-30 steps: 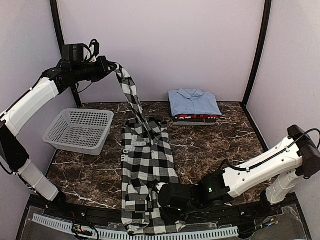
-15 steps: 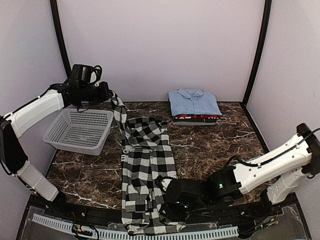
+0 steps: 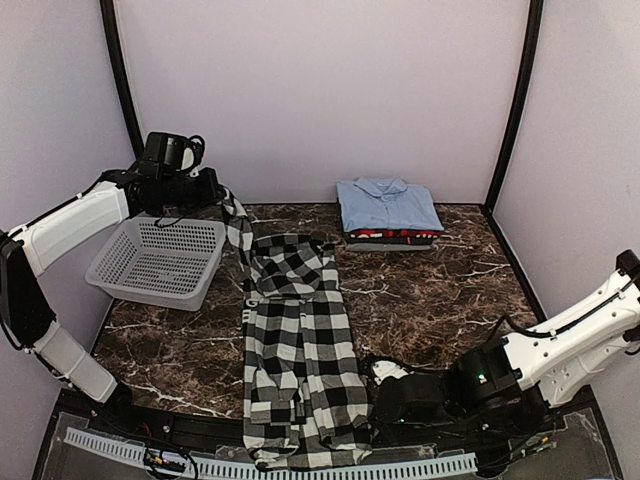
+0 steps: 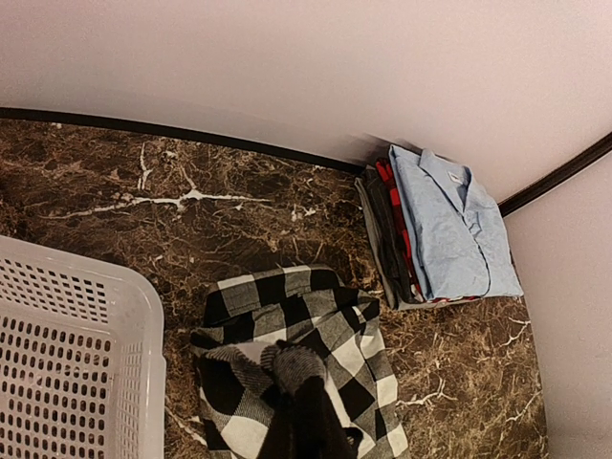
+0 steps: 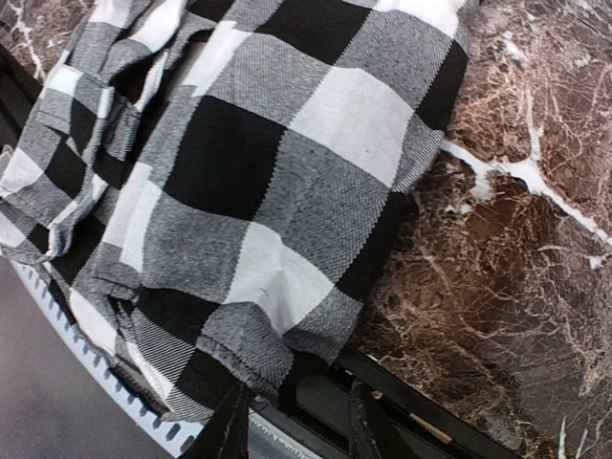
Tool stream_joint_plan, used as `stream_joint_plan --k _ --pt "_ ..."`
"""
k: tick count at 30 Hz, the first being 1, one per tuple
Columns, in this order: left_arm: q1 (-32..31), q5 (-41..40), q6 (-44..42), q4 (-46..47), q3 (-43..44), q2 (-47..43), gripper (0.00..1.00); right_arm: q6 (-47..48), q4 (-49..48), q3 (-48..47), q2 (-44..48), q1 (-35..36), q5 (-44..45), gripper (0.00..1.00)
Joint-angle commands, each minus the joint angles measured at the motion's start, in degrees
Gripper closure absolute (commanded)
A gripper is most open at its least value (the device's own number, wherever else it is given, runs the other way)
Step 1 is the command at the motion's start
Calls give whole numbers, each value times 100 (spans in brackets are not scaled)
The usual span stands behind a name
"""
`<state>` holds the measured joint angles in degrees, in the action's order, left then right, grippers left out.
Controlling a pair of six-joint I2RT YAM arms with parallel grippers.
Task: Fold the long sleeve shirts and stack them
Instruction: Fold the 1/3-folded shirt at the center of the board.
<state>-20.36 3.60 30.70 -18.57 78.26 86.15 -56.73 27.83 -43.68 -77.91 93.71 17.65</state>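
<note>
The black-and-white buffalo-check shirt (image 3: 298, 340) lies lengthwise on the marble table, its hem at the front edge. My left gripper (image 3: 226, 201) is shut on one of its sleeves (image 3: 240, 228) and holds it above the shirt's top left. In the left wrist view the held cloth (image 4: 292, 378) hides the fingers. My right gripper (image 3: 372, 400) is open, just right of the shirt's lower right corner (image 5: 277, 368); its fingers (image 5: 229, 430) stand apart over the table's front rim. The folded light blue shirt (image 3: 388, 205) lies on the red one (image 3: 395, 237) at the back.
A grey perforated basket (image 3: 160, 258) stands at the left, close under my left arm; it also shows in the left wrist view (image 4: 67, 363). A white toothed strip (image 3: 420, 466) runs along the front edge. The walls close the back and sides.
My left gripper has come down from high with the sleeve, which now drapes over the shirt's upper part. My right gripper has slid right, off the shirt's lower edge.
</note>
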Motion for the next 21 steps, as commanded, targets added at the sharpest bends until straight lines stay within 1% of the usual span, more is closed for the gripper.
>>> stream_joint_plan --k 1,6,13,18,20,21 --pt "41 -6 49 34 -59 -193 100 -74 10 28 -251 68 295 68" --pt "41 -25 29 -11 -19 -192 100 27 -232 20 -452 81 261 71" --pt "41 -3 53 -34 1 -154 100 11 -386 9 -579 200 119 72" --pt "41 13 59 -26 22 -134 100 -69 -401 8 -689 253 152 81" --pt "41 18 58 -31 23 -126 100 -98 -392 13 -699 255 185 88" --pt "41 20 59 -32 23 -118 100 -109 -362 -2 -699 261 194 93"
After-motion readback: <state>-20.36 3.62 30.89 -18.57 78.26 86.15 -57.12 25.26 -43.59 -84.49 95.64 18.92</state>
